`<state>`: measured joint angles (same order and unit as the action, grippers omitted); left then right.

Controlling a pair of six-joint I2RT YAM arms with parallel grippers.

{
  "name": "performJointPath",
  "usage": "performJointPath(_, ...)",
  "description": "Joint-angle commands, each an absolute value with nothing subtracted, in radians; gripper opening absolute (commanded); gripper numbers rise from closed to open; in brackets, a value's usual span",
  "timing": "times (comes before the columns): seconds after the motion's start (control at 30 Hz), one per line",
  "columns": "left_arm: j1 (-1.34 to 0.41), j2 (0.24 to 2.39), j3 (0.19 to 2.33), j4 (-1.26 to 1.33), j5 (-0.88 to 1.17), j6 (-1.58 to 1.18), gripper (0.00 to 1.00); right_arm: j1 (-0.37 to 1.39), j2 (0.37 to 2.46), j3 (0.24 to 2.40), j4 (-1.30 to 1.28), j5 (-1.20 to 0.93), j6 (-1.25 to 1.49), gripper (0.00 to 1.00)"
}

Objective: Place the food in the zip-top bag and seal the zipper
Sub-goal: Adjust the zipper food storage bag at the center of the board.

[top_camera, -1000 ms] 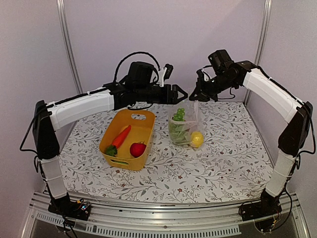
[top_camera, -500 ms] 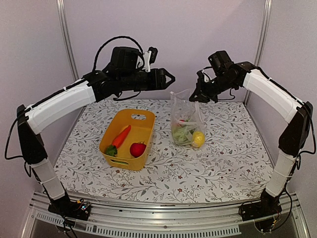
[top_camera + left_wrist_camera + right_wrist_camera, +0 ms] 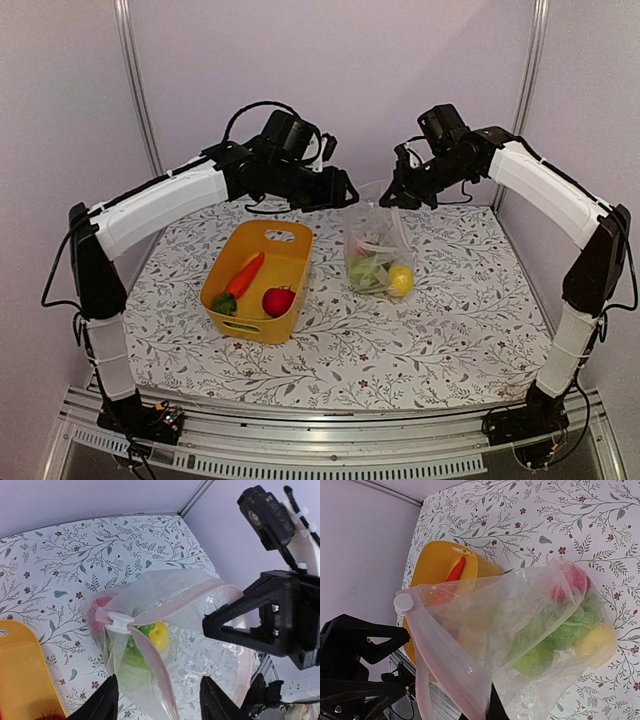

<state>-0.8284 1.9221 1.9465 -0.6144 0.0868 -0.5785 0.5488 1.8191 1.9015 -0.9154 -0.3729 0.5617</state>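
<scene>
The zip-top bag (image 3: 377, 252) hangs upright over the table, and my right gripper (image 3: 389, 197) is shut on its top corner. Inside the bag lie green grapes (image 3: 546, 645), a yellow piece (image 3: 595, 641) and a red piece (image 3: 576, 578). The pinkish zipper (image 3: 156, 666) runs down from its white slider (image 3: 119, 621), with the mouth gaping. My left gripper (image 3: 159, 680) is open, its fingers on either side of the zipper strip without touching it. An orange carrot (image 3: 244, 274), a red fruit (image 3: 278, 300) and a green piece (image 3: 224, 303) lie in the yellow basket (image 3: 287, 243).
The yellow basket sits left of the bag on the flowered tablecloth (image 3: 440, 330). Purple walls and metal posts (image 3: 136, 90) close the back and sides. The two grippers hang close together above the bag's mouth.
The grape bunch dropped from the bag's mouth to inside. My left gripper rose to the left, then came back down to the mouth, its fingers narrowing. The right gripper stayed put.
</scene>
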Motion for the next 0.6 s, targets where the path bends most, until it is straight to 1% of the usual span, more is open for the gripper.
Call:
performJointPath(0.0,-0.833,1.988,2.022,-0.713,0.103,-0.619,0.52,0.568,1.833,1.942,-0.929,-0.375,0.540,0.00)
performJointPath(0.07,-0.833,2.016,2.059,-0.756,0.079,-0.634,0.48,0.573,1.845,1.973,-0.949,-0.361,0.524,0.00)
performJointPath(0.13,-0.832,2.052,2.101,-0.807,0.072,-0.641,0.38,0.578,1.853,1.993,-0.966,-0.342,0.508,0.02)
performJointPath(0.17,-0.830,2.067,2.120,-0.822,0.072,-0.643,0.33,0.579,1.852,1.994,-0.972,-0.336,0.507,0.05)
performJointPath(0.2,-0.830,2.078,2.142,-0.834,0.068,-0.646,0.26,0.579,1.852,1.995,-0.986,-0.331,0.506,0.09)
performJointPath(0.23,-0.830,2.085,2.160,-0.842,0.060,-0.646,0.22,0.581,1.853,1.994,-1.004,-0.323,0.506,0.14)
performJointPath(0.3,-0.830,2.085,2.183,-0.834,0.051,-0.635,0.10,0.586,1.862,1.993,-1.046,-0.290,0.500,0.18)
performJointPath(0.4,-0.830,2.067,2.183,-0.820,0.014,-0.625,0.00,0.592,1.864,1.999,-1.083,-0.236,0.484,0.16)
performJointPath(0.43,-0.830,2.058,2.176,-0.809,0.007,-0.619,0.00,0.592,1.861,2.009,-1.092,-0.217,0.482,0.13)
performJointPath(0.5,-0.828,2.042,2.158,-0.760,0.009,-0.611,0.00,0.593,1.856,2.049,-1.120,-0.170,0.482,0.02)
performJointPath(0.57,-0.829,2.024,2.138,-0.673,0.019,-0.616,0.00,0.592,1.865,2.147,-1.190,-0.080,0.474,0.00)
